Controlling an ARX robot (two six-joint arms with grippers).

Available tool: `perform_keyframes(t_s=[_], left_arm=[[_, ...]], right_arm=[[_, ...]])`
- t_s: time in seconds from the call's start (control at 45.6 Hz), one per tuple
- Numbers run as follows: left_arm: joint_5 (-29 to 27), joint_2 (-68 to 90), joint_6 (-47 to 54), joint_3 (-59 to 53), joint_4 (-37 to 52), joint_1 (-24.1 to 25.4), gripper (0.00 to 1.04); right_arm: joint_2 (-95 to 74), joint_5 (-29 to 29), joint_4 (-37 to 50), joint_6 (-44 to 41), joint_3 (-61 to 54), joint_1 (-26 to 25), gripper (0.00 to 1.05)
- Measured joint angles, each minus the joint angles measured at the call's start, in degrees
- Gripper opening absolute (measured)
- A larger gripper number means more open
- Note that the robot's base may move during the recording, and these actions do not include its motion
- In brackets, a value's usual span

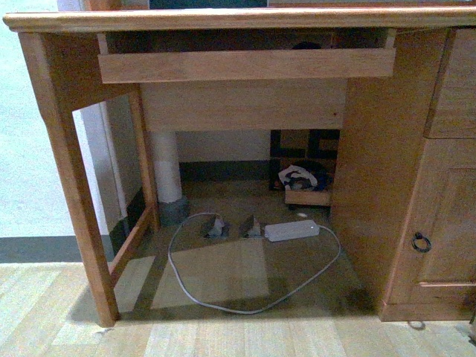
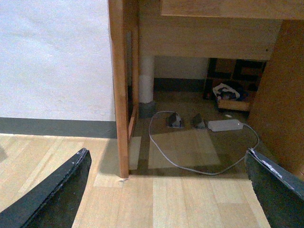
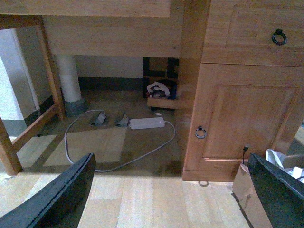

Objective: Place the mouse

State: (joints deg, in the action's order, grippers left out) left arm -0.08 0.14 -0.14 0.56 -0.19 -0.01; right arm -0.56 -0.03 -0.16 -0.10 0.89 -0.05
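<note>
Down at the left pincer [image 2: 166, 154], the two scuffed black fingers [image 2: 57, 190] are spread wide with nothing between them. Same deal on the right pincer [image 3: 171, 159]: wide and empty, hanging over the pale plank floor [image 1: 223, 335].

Container-wise, toward the back under the orange-brown wooden desk [image 1: 223, 18] there's a low wooden crate [image 1: 309, 198] with a crumpled white-and-dark bundle [image 1: 297, 177] in it, can't tell what exactly. The right wrist view also catches a brown paper bag [image 3: 247, 190] by the cupboard; something white and crumpled sticks out of the top.

In the middle of the front view a flat white rectangular power adapter [image 1: 291, 230] lies on the floor, its smooth grey cable [image 1: 223, 301] looping round in a big oval. The panelled cupboard door at right has a dark metal ring pull [image 1: 421, 242].

The small black domed mouse [image 1: 306, 46] looks to be up top, right of centre, on the pull-out wooden tray [image 1: 245, 65], only just peeking over its front board.
</note>
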Motion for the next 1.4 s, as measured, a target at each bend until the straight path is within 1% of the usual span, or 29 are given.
perform_keyframes(t_s=[1.405], left_arm=[[0.0,0.0,0.0,0.0,0.0,0.0,0.98]], right_arm=[[0.0,0.0,-0.1,0.0,0.0,0.0,0.98]])
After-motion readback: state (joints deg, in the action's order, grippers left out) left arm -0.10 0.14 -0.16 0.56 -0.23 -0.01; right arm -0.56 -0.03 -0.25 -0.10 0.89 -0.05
